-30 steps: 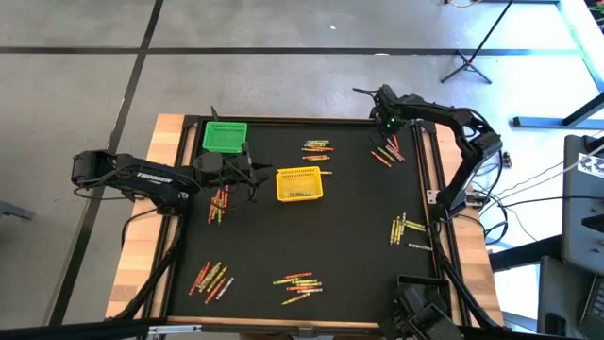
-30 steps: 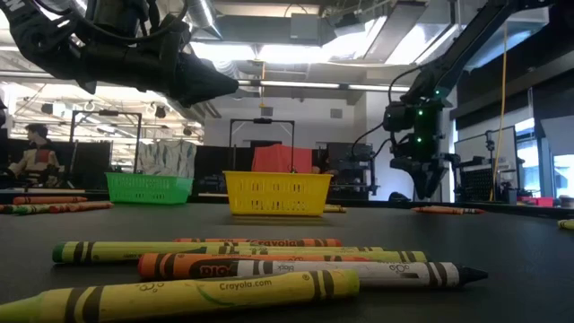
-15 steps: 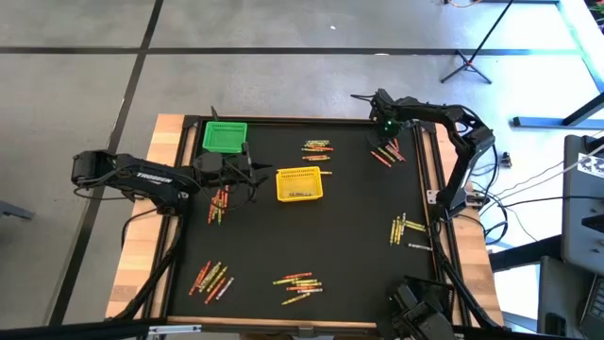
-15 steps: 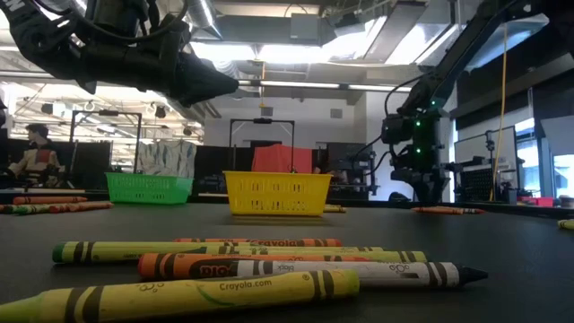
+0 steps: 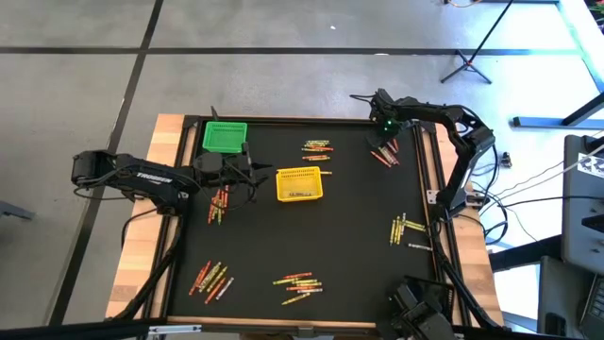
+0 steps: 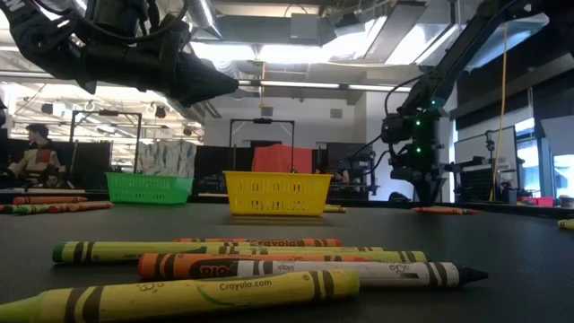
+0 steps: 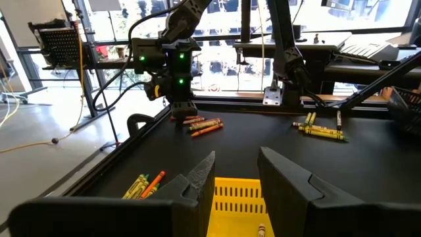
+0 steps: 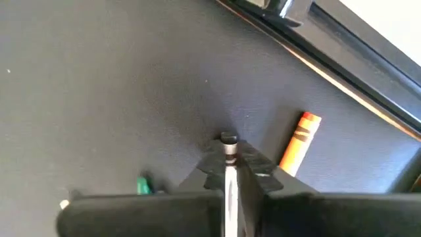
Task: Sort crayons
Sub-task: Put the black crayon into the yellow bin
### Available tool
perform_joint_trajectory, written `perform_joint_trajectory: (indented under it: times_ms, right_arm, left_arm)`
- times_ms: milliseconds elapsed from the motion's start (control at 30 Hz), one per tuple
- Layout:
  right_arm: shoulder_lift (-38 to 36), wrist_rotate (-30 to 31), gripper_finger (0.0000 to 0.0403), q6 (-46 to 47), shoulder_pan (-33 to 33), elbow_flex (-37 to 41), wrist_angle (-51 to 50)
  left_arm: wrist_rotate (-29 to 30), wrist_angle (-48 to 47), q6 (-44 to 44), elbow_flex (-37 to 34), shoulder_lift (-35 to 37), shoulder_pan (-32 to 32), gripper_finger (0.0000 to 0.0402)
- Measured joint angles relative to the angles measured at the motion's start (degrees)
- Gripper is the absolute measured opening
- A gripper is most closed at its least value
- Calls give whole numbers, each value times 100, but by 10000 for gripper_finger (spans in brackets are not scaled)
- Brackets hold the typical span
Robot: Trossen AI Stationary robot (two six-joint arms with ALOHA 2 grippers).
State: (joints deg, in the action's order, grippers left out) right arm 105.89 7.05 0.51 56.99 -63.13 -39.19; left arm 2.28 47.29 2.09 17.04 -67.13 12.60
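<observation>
Crayons lie in several small heaps on the black table. My right gripper (image 5: 385,140) is at the far right, over a heap of red and orange crayons (image 5: 384,156), fingers pointing down, shut on a thin pale crayon (image 8: 228,141). An orange crayon (image 8: 299,141) lies flat on the table beside it. My left gripper (image 5: 253,179) is open and empty, held above the table between the green basket (image 5: 225,136) and the yellow basket (image 5: 299,184); the yellow basket (image 7: 237,197) shows below its fingers (image 7: 197,178). My right gripper pinches a pale crayon between its two fingers (image 8: 253,172), with one banded end (image 8: 228,139) sticking out past the fingertips. The fingers come from above, pointing down, and lie along the crayon. Whether its end touches the table, I cannot tell.
More crayon heaps lie at the far middle (image 5: 317,148), under my left arm (image 5: 219,203), near left (image 5: 212,279), near middle (image 5: 297,283) and right (image 5: 406,229). Close to the low camera lie several crayons (image 6: 251,265). A raised rail (image 5: 429,161) runs along the table's right edge.
My right gripper has gone down onto the far-right crayon heap and a little toward the table's left edge, then kept still. My left arm has not moved.
</observation>
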Motion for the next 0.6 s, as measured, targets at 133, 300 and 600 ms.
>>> perform_joint_trajectory:
  times_ms: [133,300,600]
  right_arm:
    - [4,2,23,-112,-39,-75,-67]
    - [-171,109,23,-250,-231,-259,6]
    - [-840,83,13,-493,-968,-457,37]
  left_arm:
    - [1,0,0,0,0,0,103]
    - [1,11,0,0,0,2,103]
    - [1,31,0,0,0,0,103]
